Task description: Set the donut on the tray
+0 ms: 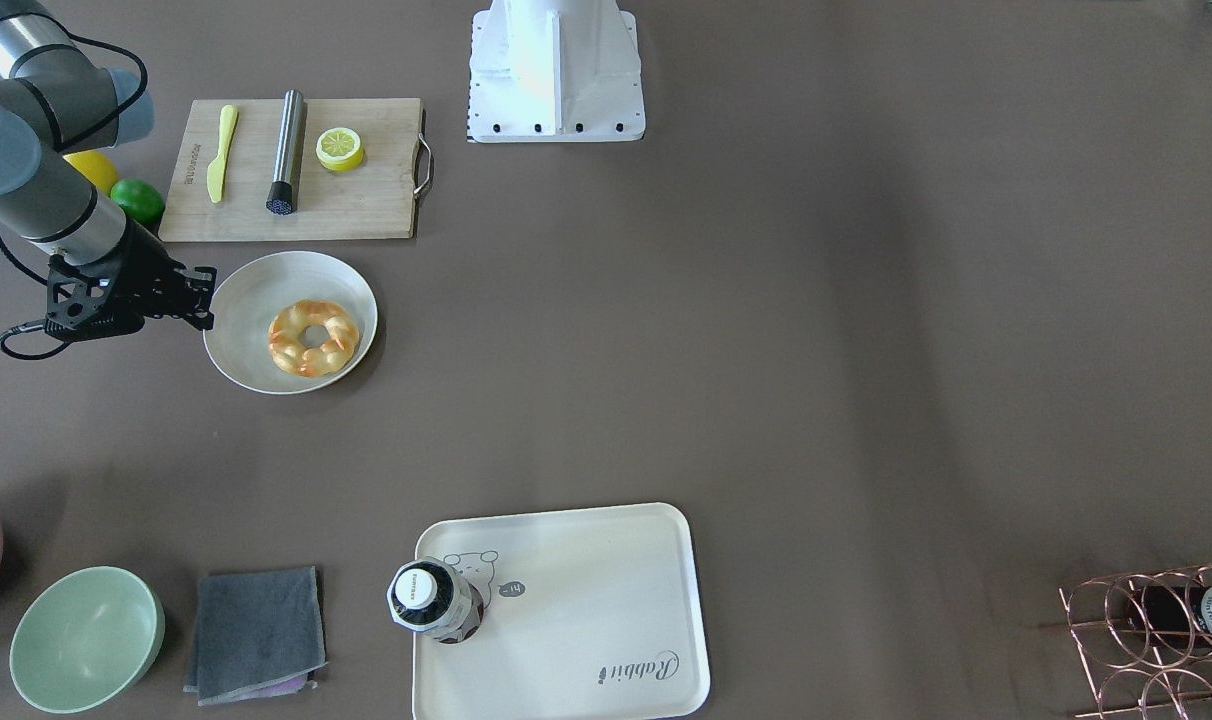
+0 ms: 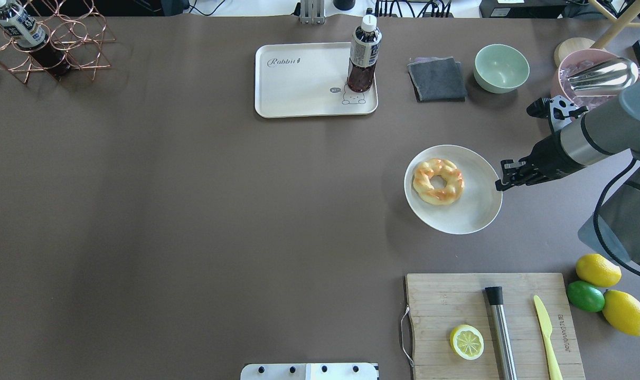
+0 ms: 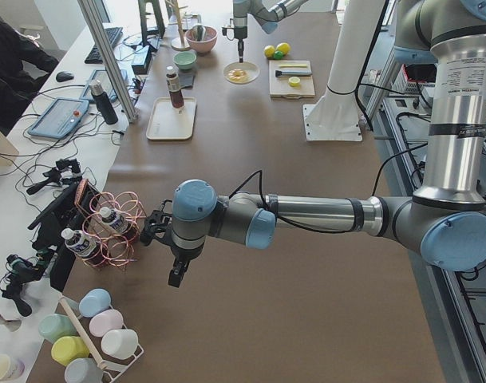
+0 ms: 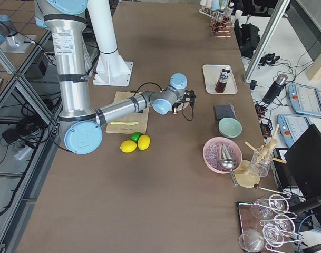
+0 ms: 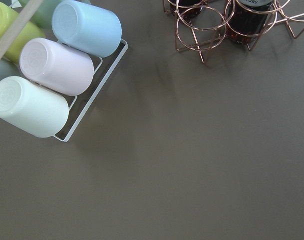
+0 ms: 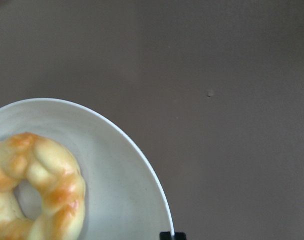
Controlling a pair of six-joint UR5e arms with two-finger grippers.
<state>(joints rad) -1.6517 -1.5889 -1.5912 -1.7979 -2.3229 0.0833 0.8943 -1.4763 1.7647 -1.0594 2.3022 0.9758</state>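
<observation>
The donut [image 2: 438, 181], a braided golden ring with orange-brown patches, lies on a round white plate [image 2: 473, 211] at the table's right. It also shows in the front view [image 1: 313, 338] and in the right wrist view [image 6: 39, 185]. My right gripper [image 2: 501, 176] grips the plate's right rim, beside the donut, closed. The cream tray [image 2: 299, 89] with "Rabbit" script lies far across the table and carries a dark bottle [image 2: 363, 53]. My left gripper [image 3: 177, 275] hangs over the table's left end, far from both; I cannot tell its state.
A wooden cutting board [image 2: 457, 295] with a lemon slice [image 2: 467, 341], a metal cylinder and a yellow knife lies near me. Lemons and a lime [image 2: 585, 296] sit beside it. A grey cloth [image 2: 437, 79], a green bowl [image 2: 501, 67] and a copper bottle rack [image 2: 45, 42] stand far.
</observation>
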